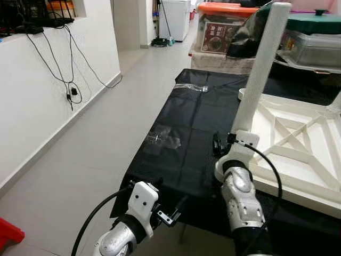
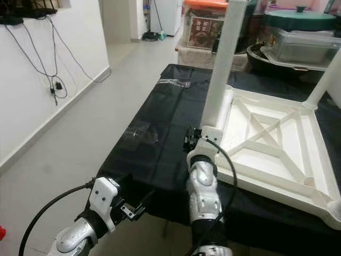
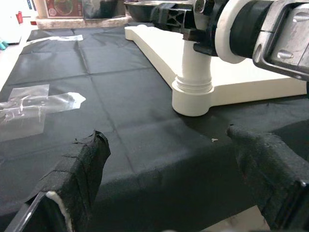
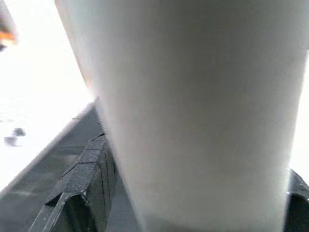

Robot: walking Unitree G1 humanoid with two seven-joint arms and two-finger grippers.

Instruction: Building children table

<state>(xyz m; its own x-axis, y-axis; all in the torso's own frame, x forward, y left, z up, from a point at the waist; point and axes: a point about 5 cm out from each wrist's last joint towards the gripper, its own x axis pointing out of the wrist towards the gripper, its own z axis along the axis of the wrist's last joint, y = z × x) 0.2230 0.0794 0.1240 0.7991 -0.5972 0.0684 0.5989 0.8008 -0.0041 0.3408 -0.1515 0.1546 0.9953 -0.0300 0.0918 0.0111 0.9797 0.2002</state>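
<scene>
So the right gripper (image 2: 193, 140) had its fingers open round the white table leg (image 2: 221, 69), which stood upright in the corner of the upside-down tabletop (image 2: 277, 146) on the black cloth (image 1: 181, 122); left gripper (image 3: 178, 179) hung wide open, holding nothing, near the cloth's edge.

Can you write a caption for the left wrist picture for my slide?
Left gripper open over the black cloth, looking toward the right gripper open at the white table leg standing in the upturned tabletop's corner.

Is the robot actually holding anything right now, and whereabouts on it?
No. Its right gripper is open at the white table leg near its lower end, just above the corner socket of the upturned tabletop. The left gripper is open, holding nothing.
</scene>
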